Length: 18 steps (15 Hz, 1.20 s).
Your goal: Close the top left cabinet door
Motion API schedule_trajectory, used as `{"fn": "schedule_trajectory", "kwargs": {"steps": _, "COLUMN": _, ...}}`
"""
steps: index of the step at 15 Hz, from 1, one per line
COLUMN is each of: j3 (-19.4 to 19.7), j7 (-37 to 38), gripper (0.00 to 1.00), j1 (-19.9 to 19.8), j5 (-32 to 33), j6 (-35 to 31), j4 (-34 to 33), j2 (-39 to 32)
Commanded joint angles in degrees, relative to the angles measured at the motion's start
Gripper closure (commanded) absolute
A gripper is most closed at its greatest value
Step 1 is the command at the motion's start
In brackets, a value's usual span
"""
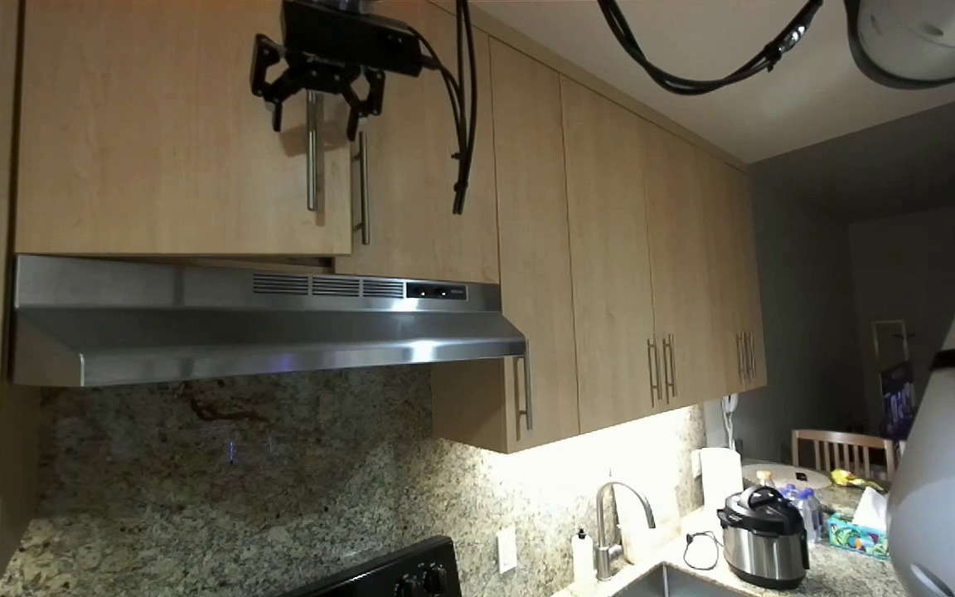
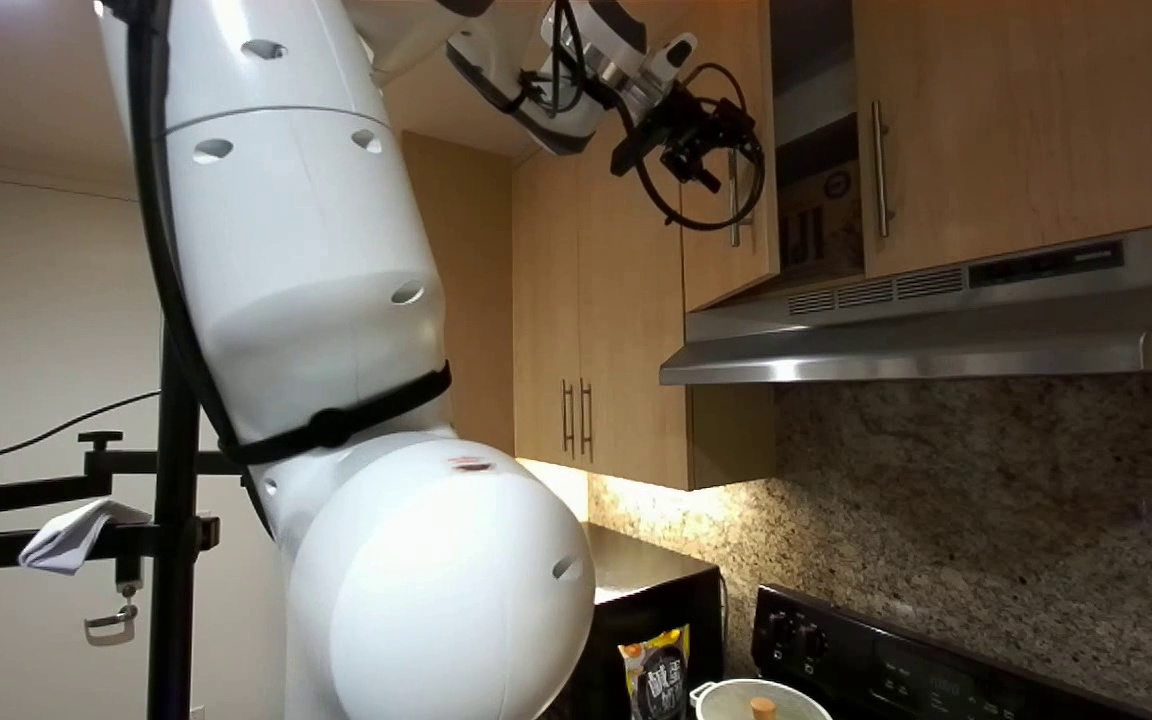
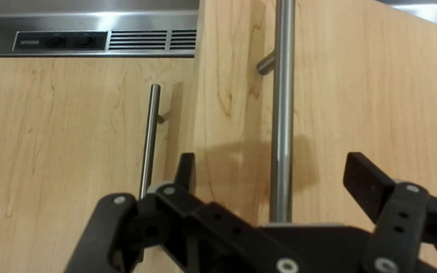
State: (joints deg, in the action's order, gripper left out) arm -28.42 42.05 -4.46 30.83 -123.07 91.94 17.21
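Above hood, top-cropped door, handle partly behind tool

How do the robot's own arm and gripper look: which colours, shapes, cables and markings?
The arm is white with thick, rounded segments, a black strap around it and a small reddish mark on a round housing. The gripper is black, with two angular, jointed fingers and silvery screws. Black cables hang beside it.

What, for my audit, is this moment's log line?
top left cabinet door: open; gripper: open; handle: between fingers in wrist view; contact: unclear; closing: unfinished
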Motion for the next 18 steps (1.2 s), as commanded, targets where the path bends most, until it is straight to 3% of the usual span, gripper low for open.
{"fn": "schedule_trajectory", "kwargs": {"steps": 1, "j3": 3.82, "j7": -3.33, "gripper": 0.0, "j1": 3.87, "j5": -0.61, "j6": -1.11, "j4": -0.85, "j2": -1.96}}
{"fn": "schedule_trajectory", "kwargs": {"steps": 7, "j3": 6.36, "j7": -3.06, "gripper": 0.0, "j1": 6.83, "j5": 0.13, "j6": -0.42, "j4": 0.22, "j2": -2.39}}
{"fn": "schedule_trajectory", "kwargs": {"steps": 12, "j3": 6.19, "j7": 1.89, "gripper": 0.0, "j1": 6.68, "j5": 1.19, "j6": 0.11, "j4": 3.18, "j2": 0.21}}
{"fn": "schedule_trajectory", "kwargs": {"steps": 18, "j3": 6.32, "j7": 4.42, "gripper": 0.0, "j1": 7.39, "j5": -1.85, "j6": 2.08, "j4": 9.05, "j2": 4.33}}
